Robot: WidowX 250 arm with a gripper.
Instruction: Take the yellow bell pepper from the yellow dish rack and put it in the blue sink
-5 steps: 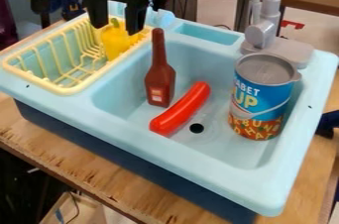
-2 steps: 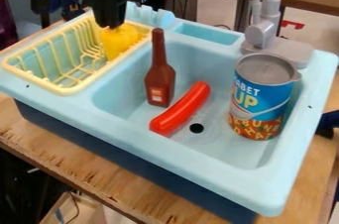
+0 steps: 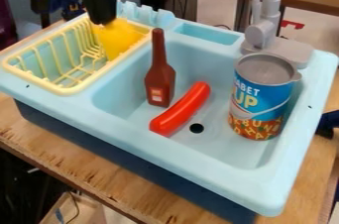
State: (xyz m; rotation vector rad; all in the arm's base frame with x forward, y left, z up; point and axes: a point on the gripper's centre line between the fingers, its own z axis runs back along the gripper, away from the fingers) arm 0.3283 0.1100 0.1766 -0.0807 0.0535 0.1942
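Hand (image 3: 102,22) pinches a yellow pepper (image 3: 119,38) by its top at the dish rack (image 3: 65,90), near the brown bottle (image 3: 159,80).

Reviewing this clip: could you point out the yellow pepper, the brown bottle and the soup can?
Yellow pepper (image 3: 119,39): camera view, middle of its body.
Brown bottle (image 3: 159,74): camera view, upper part of its body, below the neck.
Soup can (image 3: 263,100): camera view, middle of its side.
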